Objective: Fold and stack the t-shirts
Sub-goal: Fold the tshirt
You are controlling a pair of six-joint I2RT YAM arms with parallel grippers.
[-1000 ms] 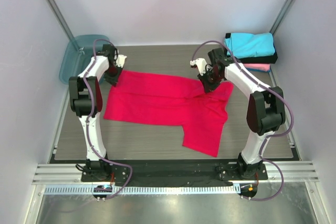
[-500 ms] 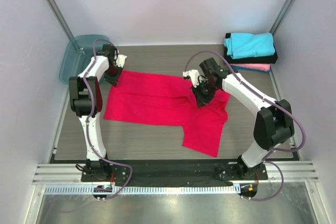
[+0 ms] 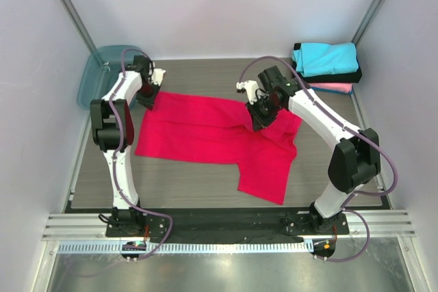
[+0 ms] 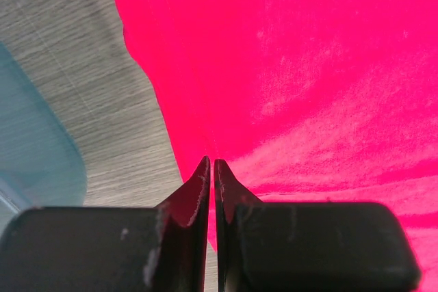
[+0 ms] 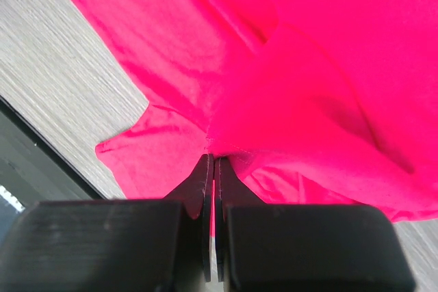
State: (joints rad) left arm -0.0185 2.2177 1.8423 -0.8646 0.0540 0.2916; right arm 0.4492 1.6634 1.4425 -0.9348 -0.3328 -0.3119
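A large red t-shirt lies spread across the middle of the grey wood-grain tabletop, mostly flat, with one part hanging down toward the near edge on its right half. The left end effector sits at the shirt's far left corner. In the left wrist view its two black fingers are pressed almost together right at the cloth's edge, so it appears to be pinching that edge, though the sliver of cloth between the tips is hard to make out. The right end effector is at the shirt's far right part, where the fabric is bunched and lifted into a fold. In the right wrist view its fingers are clamped tight on a gathered ridge of red cloth, and a thin line of red shows between them. Well to the right of the red shirt and beyond it, in the far corner, a folded cyan t-shirt lies on top of a black t-shirt, with a pink t-shirt below that and a blue one at the bottom of the pile. Beyond the shirt's left corner, a translucent teal bin leans against the wall.
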